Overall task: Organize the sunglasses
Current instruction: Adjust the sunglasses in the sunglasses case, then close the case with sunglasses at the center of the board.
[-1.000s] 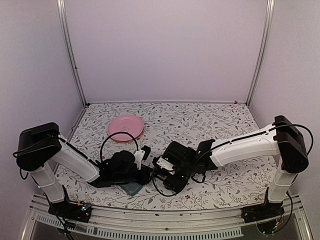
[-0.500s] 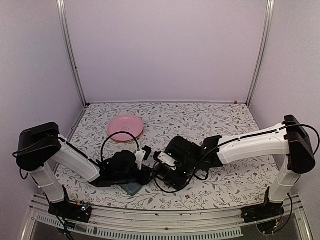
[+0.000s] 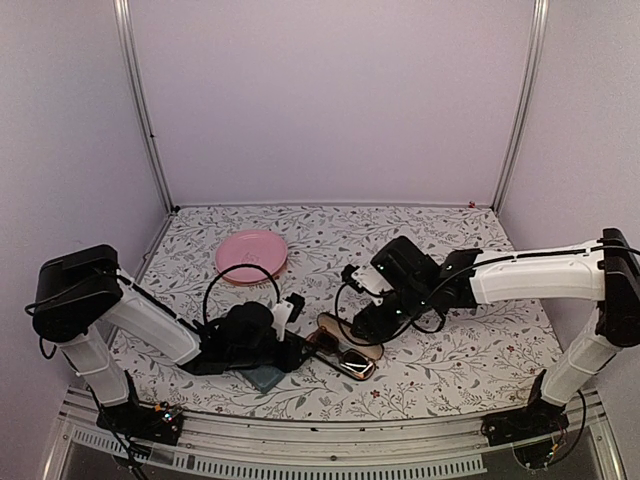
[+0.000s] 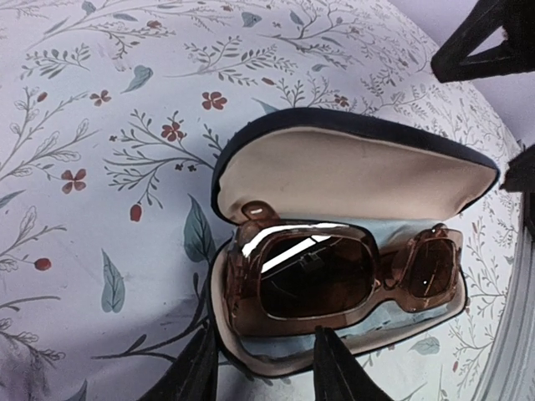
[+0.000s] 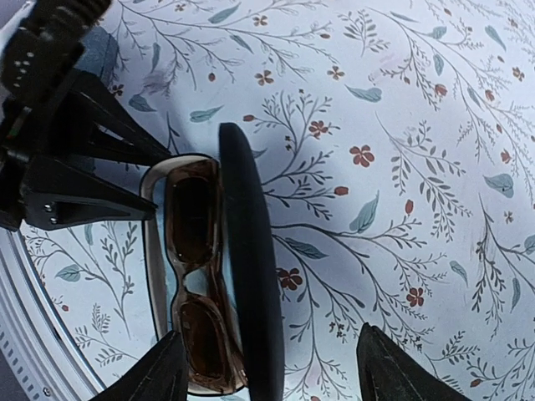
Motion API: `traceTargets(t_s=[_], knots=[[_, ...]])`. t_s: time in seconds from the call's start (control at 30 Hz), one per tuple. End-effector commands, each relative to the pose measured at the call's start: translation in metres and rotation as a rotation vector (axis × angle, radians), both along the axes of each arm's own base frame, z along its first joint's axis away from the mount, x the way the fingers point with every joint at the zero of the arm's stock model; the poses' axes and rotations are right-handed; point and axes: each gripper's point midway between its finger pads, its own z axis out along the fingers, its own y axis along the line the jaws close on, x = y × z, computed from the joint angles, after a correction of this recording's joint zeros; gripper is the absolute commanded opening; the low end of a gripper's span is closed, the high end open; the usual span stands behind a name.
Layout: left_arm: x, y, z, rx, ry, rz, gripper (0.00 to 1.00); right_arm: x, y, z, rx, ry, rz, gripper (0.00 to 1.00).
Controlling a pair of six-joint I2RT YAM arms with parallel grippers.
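Left wrist view: the open black case (image 4: pixel 351 167), just ahead of the left gripper (image 4: pixel 266 368), whose parted fingers pinch its near rim, cradles the sunglasses (image 4: pixel 334 280). They look light and scratch-prone; grasp the bridge. Right gripper (image 5: pixel 267 380) hangs spread, empty.

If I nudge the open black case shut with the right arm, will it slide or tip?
Likely slides: the black case looks light on smooth printed table. The left gripper pinching its near rim should steady it. The raised lid probably swings easily.
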Motion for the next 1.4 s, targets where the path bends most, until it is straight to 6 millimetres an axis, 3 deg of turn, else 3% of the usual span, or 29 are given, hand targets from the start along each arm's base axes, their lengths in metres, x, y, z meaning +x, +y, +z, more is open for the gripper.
traceTargets(t_s=[0.0,0.63,1.37], knots=[[-0.025,0.002,-0.027,0.08,0.069,-0.063,0.4,-0.001,-0.005,-0.002,0.095,0.101,-0.013,0.69],[-0.025,-0.002,-0.031,0.101,0.075,-0.058,0.4,-0.012,0.003,-0.021,0.166,0.226,0.016,0.39],[-0.029,-0.008,-0.034,0.125,0.079,-0.062,0.4,-0.024,0.024,-0.023,0.027,0.043,0.016,0.29]])
